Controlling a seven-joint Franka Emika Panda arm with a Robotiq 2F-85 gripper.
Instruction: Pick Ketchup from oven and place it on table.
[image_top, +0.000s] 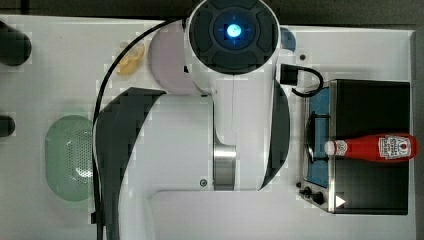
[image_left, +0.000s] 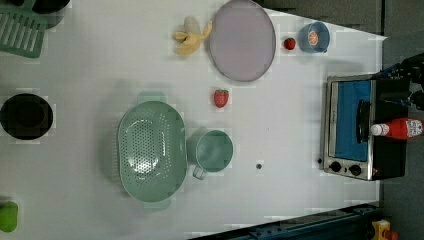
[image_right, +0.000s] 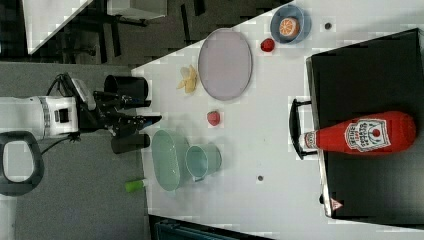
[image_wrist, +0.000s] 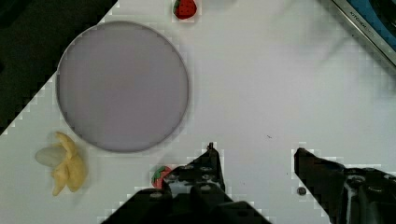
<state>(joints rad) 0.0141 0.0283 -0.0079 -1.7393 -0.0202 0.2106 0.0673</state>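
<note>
Nothing done yet: ketchup (image_top: 372, 148) lies on the oven (image_top: 370, 107) top, at 3 o'clock in the top view; your gripper (image_wrist: 254, 156) hangs spread and empty over the table (image_wrist: 261, 84).

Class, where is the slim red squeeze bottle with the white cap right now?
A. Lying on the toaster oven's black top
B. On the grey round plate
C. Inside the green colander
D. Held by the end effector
A: the slim red squeeze bottle lies on its side across the toaster oven's black top, cap toward the door handle.
</note>
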